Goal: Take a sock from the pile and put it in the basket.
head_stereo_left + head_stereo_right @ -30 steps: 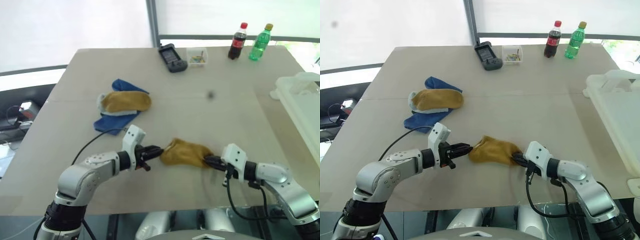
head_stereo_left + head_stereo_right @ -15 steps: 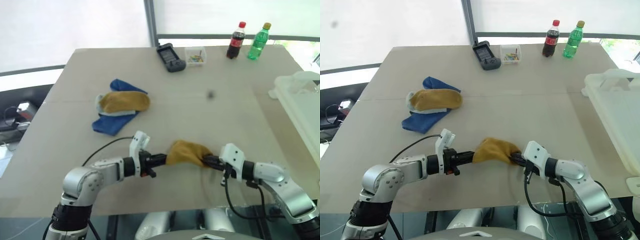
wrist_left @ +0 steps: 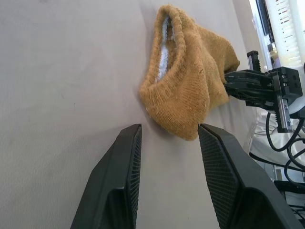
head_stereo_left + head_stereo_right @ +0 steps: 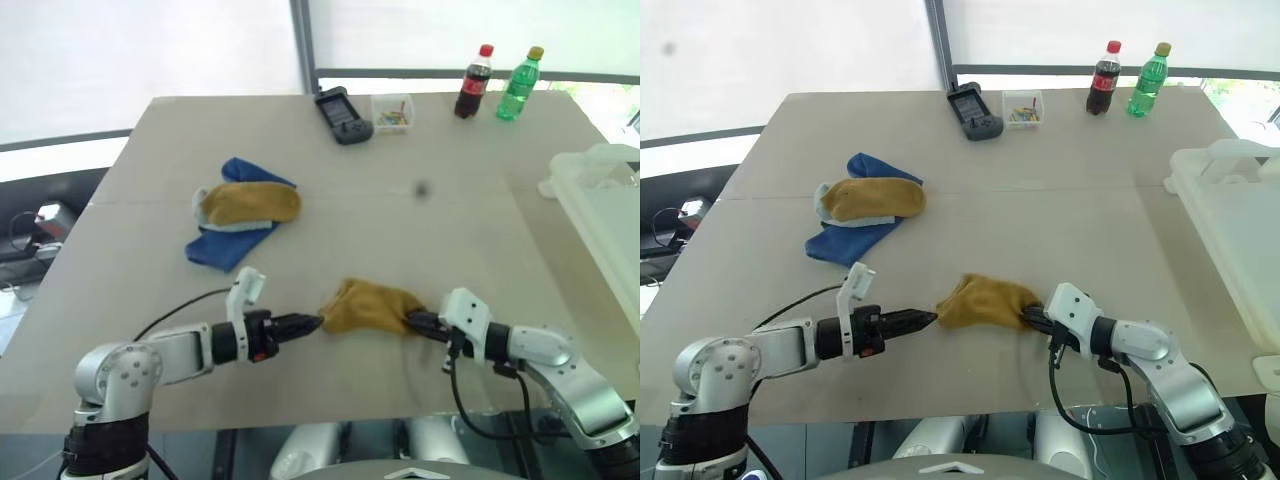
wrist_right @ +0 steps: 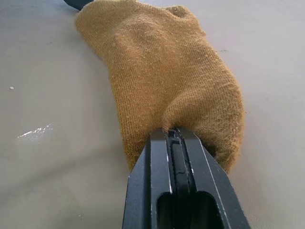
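Beige tabletop fills the head views, with bright white window blinds behind its far edge. Near the front edge, at about 6 o'clock, a mustard-yellow sock lies crumpled on the table. The right gripper comes in from 4 o'clock, its two black fingers clamped tight on one end of the sock. The left gripper comes in from 8 o'clock; its fingers stand partly apart with nothing between them, their tips just short of the sock's open cuff. At 10 o'clock, well apart from the arms, sits the pile: another mustard sock lying on a light grey one and a royal blue one. The basket, a large white plastic bin with a thick rim, stands off the table's edge at 3 o'clock. Along the far edge, around 12 to 1 o'clock, stand a black handheld device, a small clear box of coloured bits, a cola bottle and a green bottle.
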